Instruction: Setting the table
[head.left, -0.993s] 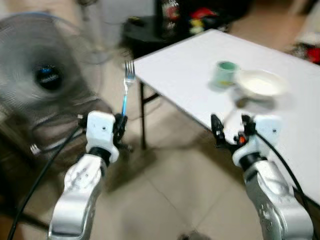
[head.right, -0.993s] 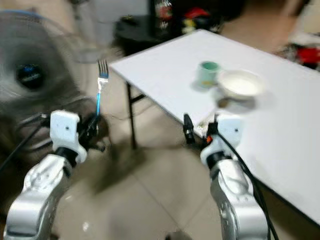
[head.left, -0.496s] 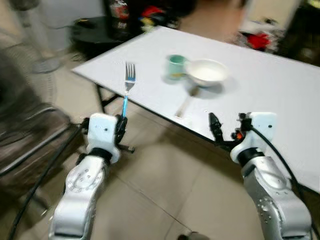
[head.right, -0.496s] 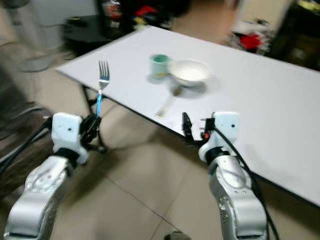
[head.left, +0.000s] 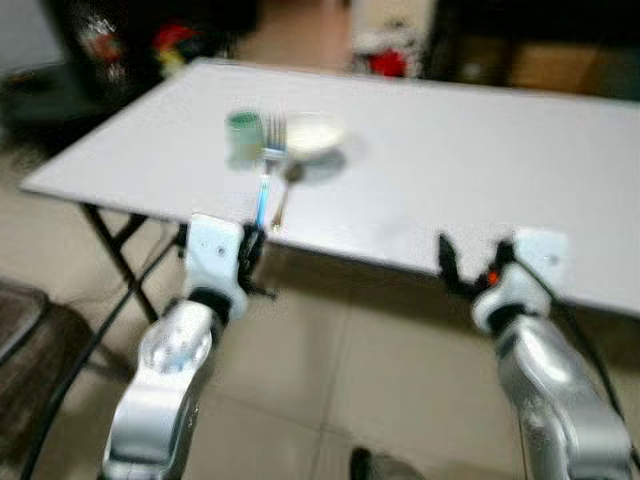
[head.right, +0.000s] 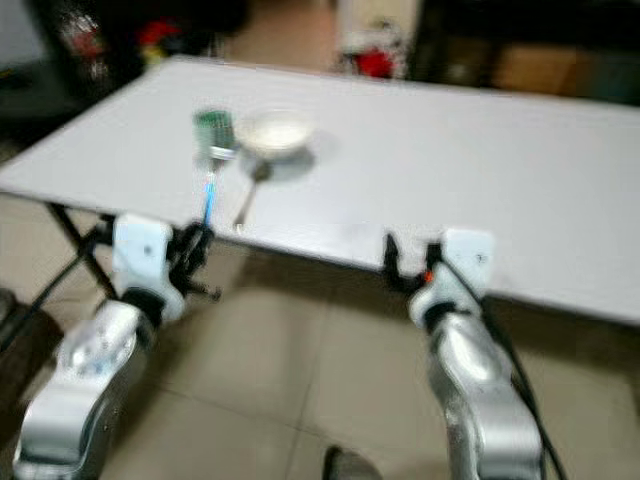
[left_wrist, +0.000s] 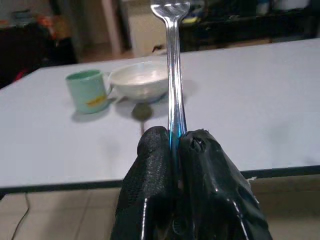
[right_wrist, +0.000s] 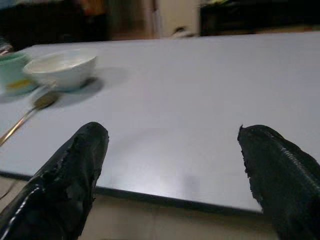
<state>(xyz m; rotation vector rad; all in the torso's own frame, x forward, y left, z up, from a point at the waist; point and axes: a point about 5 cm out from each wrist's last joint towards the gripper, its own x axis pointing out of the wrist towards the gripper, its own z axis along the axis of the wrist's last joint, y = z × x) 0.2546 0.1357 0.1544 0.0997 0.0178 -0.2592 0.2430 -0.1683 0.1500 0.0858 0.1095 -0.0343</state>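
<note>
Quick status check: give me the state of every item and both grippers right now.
fork: upright, clamped in left gripper, off the table
left gripper: shut on fork
right gripper: open, holding nothing, at table edge
bowl: upright on table
mug: upright beside bowl
spoon: lying flat on table

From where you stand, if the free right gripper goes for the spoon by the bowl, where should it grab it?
Grip the spoon on its thin handle, near the end that points at the table's front edge. Its head lies close by the bowl, which leaves little room there. The open right gripper could probably come in from the near edge, fingers either side of the handle, which lies flat.
</note>
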